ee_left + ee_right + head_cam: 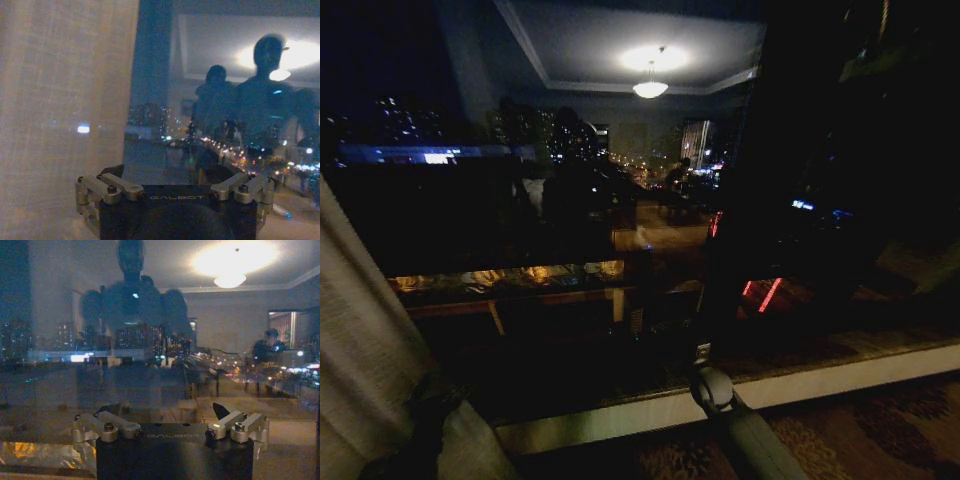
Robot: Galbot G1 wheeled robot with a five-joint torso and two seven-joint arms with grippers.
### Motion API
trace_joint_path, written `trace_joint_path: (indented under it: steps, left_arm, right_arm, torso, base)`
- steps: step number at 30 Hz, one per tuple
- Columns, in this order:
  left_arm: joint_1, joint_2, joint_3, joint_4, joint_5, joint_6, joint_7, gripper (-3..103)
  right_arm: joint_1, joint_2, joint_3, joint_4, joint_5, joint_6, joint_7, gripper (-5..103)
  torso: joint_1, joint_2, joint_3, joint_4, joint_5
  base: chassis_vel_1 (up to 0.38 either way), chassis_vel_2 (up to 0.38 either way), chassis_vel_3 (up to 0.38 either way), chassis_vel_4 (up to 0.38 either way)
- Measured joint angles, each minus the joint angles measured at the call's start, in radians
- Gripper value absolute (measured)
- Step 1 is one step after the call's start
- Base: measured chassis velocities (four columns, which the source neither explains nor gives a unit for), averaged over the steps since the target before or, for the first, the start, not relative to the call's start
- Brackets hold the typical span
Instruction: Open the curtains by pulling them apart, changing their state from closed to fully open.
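Note:
One sheer cream-white curtain (360, 330) hangs bunched at the far left of the head view, its pleats falling to the floor. In the left wrist view the same curtain (65, 100) covers one side of the window, with bare glass beside its edge. My left gripper (170, 175) is open just in front of that edge, one fingertip (112, 172) overlapping the fabric and nothing clamped. My left arm (420, 430) is low beside the curtain. My right gripper (166, 411) stands open before bare glass, holding nothing. My right arm (740, 430) reaches toward the sill at the centre.
The dark window glass (620, 200) spans the view, reflecting a lit ceiling lamp (650, 88) and the room. A pale sill (840, 378) runs along its foot. Patterned carpet (880, 440) lies below. The far right of the window is very dark.

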Motion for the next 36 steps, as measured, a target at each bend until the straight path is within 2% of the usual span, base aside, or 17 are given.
trace_joint_path:
  steps: [3, 7, 36]
  left_arm:
    - [0.018, -0.013, 0.009, -0.012, 0.021, -0.037, 0.063, 100]
    - [0.025, -0.023, 0.019, -0.020, 0.029, -0.051, 0.089, 100]
    - [0.030, -0.032, 0.033, -0.038, 0.034, -0.049, 0.086, 100]
  right_arm:
    - [0.000, 0.000, 0.000, 0.000, 0.000, 0.000, 0.000, 100]
    - [0.000, 0.000, 0.000, 0.000, 0.000, 0.000, 0.000, 100]
    - [0.000, 0.000, 0.000, 0.000, 0.000, 0.000, 0.000, 100]
  torso:
    - [0.000, 0.000, 0.000, 0.0000, 0.0000]
    - [0.000, 0.000, 0.000, 0.0000, 0.0000]
    - [0.000, 0.000, 0.000, 0.0000, -0.0001]
  base:
    - [0.000, 0.000, 0.000, 0.000]
    - [0.000, 0.000, 0.000, 0.000]
    - [0.000, 0.000, 0.000, 0.000]
